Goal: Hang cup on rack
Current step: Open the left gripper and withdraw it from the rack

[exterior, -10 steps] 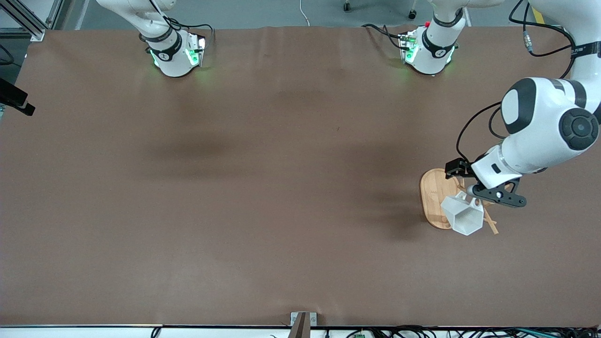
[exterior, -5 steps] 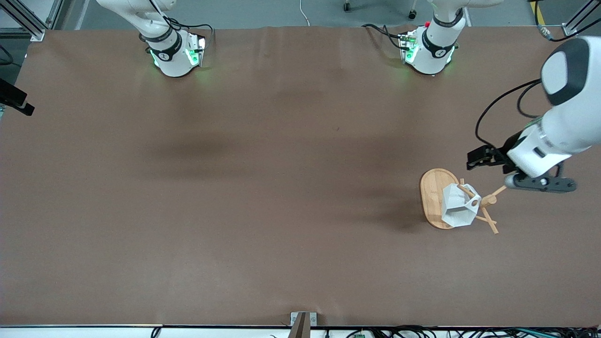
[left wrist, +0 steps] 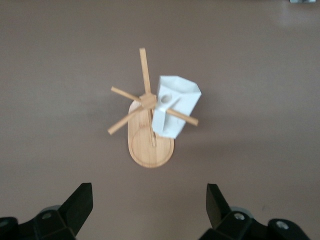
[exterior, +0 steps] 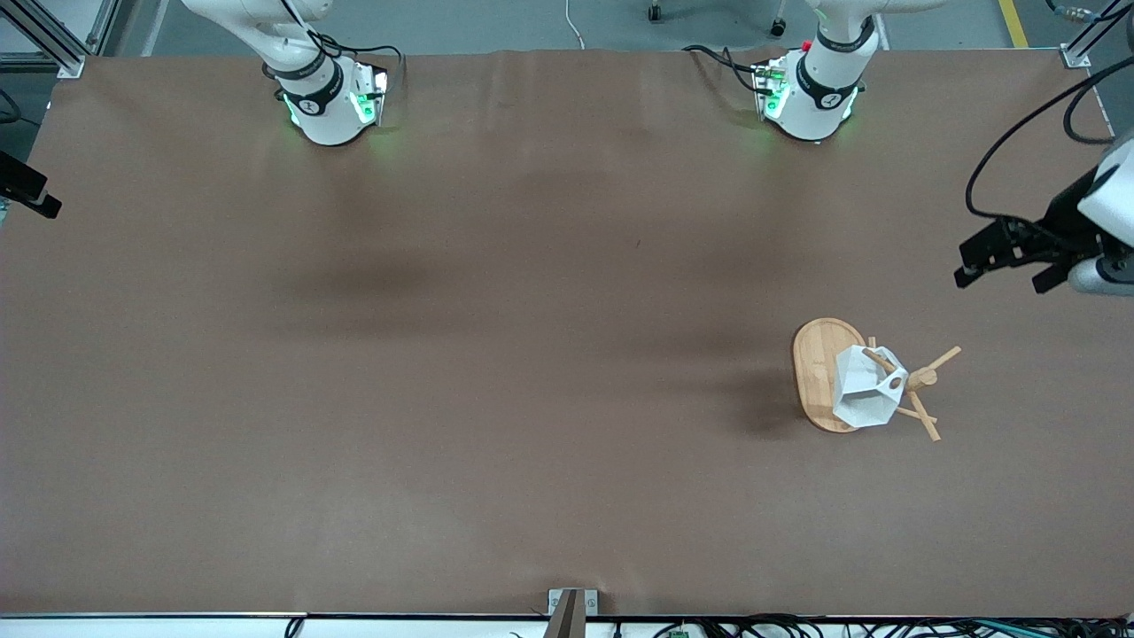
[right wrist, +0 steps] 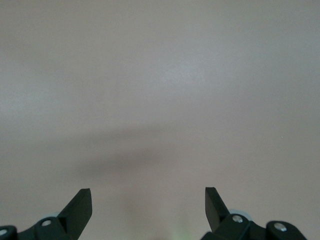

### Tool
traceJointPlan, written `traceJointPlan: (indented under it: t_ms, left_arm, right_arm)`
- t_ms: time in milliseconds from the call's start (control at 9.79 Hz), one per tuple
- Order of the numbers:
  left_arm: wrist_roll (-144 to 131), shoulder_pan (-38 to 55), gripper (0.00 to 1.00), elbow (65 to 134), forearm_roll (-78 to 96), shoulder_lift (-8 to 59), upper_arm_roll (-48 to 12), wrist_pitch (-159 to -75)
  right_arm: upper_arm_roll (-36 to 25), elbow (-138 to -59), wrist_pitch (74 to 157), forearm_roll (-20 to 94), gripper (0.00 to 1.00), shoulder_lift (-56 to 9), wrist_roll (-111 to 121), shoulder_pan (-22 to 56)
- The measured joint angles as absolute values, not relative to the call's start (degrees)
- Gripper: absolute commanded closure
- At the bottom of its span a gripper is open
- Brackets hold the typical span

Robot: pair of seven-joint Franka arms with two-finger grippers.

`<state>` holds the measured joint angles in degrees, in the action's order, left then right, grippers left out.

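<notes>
The cup [exterior: 862, 396] hung by its handle hole on a peg of the rack [exterior: 819, 377], which stood on the counter [exterior: 496, 354] toward the left arm's end, with no tool touching it. The left tool [left wrist: 149, 210] hovered above the counter well apart from the rack, its fingers spread wide and empty. The right tool [right wrist: 148, 209], its arm waiting, was likewise spread apart over bare counter.

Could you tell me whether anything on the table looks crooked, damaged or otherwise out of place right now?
Nothing stands out. The cup hangs by its handle hole on a peg of the rack, which stands upright on its base. The left end effector is open, clear of both; the right end effector waits open over bare table.
</notes>
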<state>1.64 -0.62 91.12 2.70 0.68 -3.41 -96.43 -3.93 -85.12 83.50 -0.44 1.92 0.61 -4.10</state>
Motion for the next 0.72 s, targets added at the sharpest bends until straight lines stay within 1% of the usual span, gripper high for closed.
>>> traceJointPlan:
  t_ms: [409, 715]
  left_arm:
    - [-3.0, -0.5, 0.0, 91.2, -1.0, -3.6, -6.0, -88.7]
    - [-4.4, -0.5, 0.0, 91.6, -1.0, -5.0, -6.2, -87.8]
  right_arm:
    - [-4.0, -85.1, 83.5, -0.4, 0.0, 1.9, 0.6, -4.2]
    - [-4.0, -85.1, 83.5, -0.4, 0.0, 1.9, 0.6, -4.2]
